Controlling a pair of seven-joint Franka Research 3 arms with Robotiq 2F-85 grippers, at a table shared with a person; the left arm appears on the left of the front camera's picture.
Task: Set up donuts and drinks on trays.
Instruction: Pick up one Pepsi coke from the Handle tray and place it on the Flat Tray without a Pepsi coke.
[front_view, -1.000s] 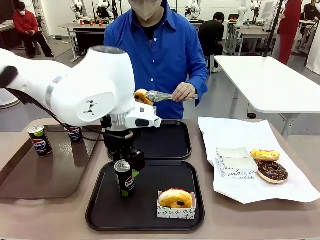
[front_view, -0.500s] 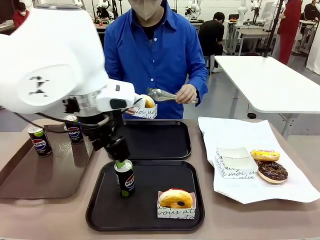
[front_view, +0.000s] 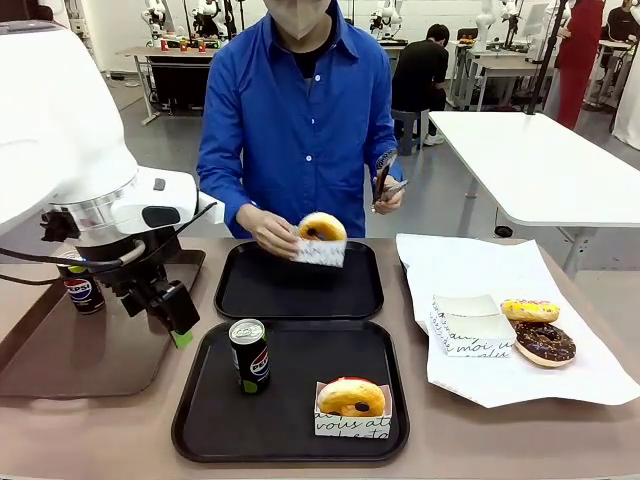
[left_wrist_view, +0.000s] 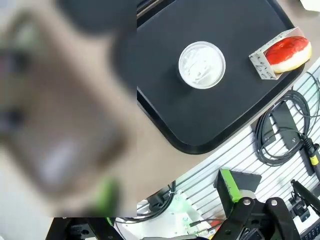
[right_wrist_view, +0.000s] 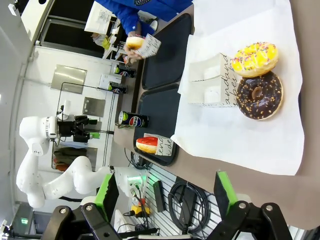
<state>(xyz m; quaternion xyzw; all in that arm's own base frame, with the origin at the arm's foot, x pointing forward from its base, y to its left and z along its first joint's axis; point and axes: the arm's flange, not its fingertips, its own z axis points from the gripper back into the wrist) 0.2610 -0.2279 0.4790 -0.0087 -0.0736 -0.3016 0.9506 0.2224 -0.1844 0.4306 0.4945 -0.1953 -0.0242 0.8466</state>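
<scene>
Left hand (front_view: 178, 325) hangs high over the seam between the brown tray (front_view: 60, 370) and the near tray (front_view: 290, 440). Its fingers are apart with nothing in them. Right hand (right_wrist_view: 164, 182) is spread wide and empty as well, looking in at the paper (right_wrist_view: 240, 135) from the robot's edge of the counter.

Near tray looks sorted: one can (front_view: 249, 355) upright on its left side and a sleeved donut (front_view: 350, 398) at the front right. Over the far tray (front_view: 300, 300) the person's hand (front_view: 265, 228) holds another sleeved donut (front_view: 322, 228) just above the back rim, with tongs (front_view: 385, 180) in the other hand. No drink there yet.

My guess is the next job is a can for the far tray. The spare can (front_view: 80, 290) stands upright on the brown tray, long axis straight up, off to the left hand's left and a bit farther back, half hidden behind the arm. The left arm is way nearer to it than the right. The can on the near tray sits just beside the left hand on its other side, not touching. Yellow donut (front_view: 530, 310) and chocolate donut (front_view: 545, 343) wait on the paper, well apart from all that.
</scene>
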